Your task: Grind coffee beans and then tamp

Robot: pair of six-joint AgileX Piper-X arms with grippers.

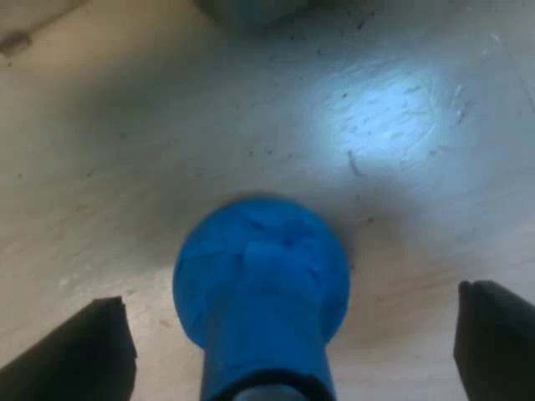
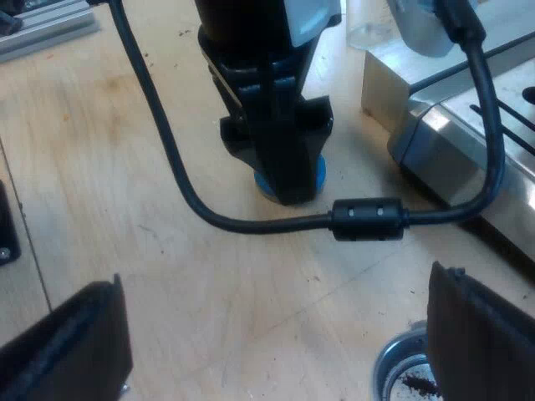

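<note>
1. My left gripper (image 1: 292, 301) hangs over the blue tamper (image 1: 261, 276), which stands upright on the wooden table (image 1: 125, 167)
2. My left fingers (image 1: 75, 355) are spread wide, one on each side of the tamper, with bare wood showing between each fingertip and the blue; they do not touch it
3. I see the tamper from above: its round blue base shows on the table, and its handle rises toward me and is cut off at the edge
4. A bright patch of light lies on the table just beyond the tamper, with dark specks scattered around it
5. From my right wrist, the left gripper comes straight down over the tamper and covers nearly all of it; a sliver of blue shows at the foot
6. My right gripper (image 2: 276, 334) is spread wide too, gripping nothing, with bare table between the fingers
7. Just beside one right finger sits the round rim of the metal holder (image 2: 393, 368), with dark grounds (image 2: 415, 384) inside; most of it is cut off, its handle hidden
8. The coffee machine (image 2: 451, 142) stands near the tamper; I see just its metal base
</note>
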